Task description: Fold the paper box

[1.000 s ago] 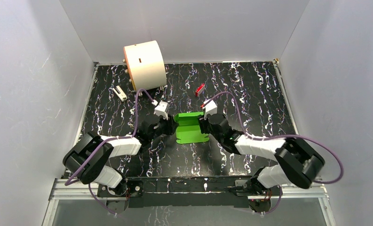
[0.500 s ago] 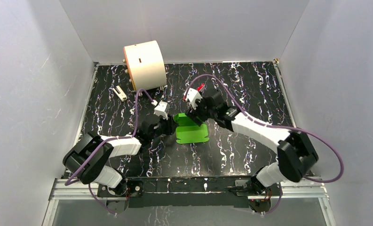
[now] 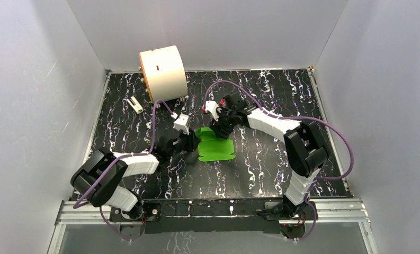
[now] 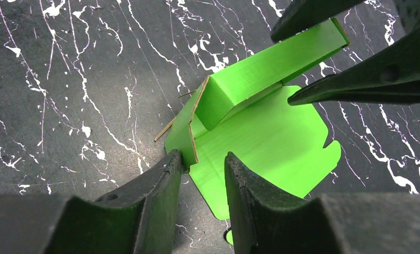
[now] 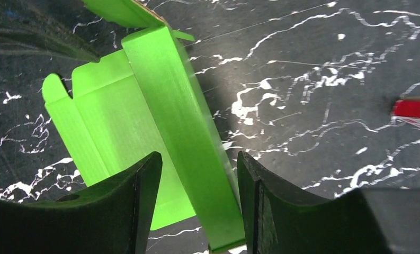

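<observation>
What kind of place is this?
Probably a robot test booth in a lab: plain grey walls box in a black marbled table, and two robot arms are bolted at its edge, working on a green paper box.

Black marbled table (image 3: 282,159), four things down on it.
Green box (image 3: 216,148) lies mid-table, one wall raised; cream cylinder (image 3: 162,73) sits far left, small white piece (image 3: 135,105) near it, red block (image 5: 415,109) beyond the box.
</observation>
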`<state>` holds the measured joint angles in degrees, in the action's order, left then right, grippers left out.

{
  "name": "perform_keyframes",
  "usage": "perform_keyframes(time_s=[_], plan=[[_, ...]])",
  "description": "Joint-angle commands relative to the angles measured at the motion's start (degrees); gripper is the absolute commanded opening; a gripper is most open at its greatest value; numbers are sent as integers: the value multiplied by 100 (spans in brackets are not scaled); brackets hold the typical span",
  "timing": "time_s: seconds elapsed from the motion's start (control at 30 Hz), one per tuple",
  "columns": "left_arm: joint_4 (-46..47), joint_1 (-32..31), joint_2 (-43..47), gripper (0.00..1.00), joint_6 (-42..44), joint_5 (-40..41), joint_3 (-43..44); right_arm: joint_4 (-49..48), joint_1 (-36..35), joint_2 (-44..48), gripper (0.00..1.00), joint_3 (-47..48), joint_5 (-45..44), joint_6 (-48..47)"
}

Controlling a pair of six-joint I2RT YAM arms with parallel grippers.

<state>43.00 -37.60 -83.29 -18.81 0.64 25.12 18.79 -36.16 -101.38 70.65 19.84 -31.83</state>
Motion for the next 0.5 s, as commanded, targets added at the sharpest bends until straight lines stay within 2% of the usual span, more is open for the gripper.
perform_keyframes(time_s=[0.0,0.13,0.23,0.33,0.47], plan=[[44,34,87,34,121,-64,140,225,7,-86,60,291,462,-202],[147,126,183,35,168,-64,134,271,22,-58,51,263,424,-232],[371,463,273,36,-15,-715,129,287,43,-31,44,223,389,-235],[726,804,435,39,-162,-1267,109,322,62,-32,42,196,343,-239],[806,1032,656,41,-67,-1471,201,406,66,-1,40,186,332,-253]])
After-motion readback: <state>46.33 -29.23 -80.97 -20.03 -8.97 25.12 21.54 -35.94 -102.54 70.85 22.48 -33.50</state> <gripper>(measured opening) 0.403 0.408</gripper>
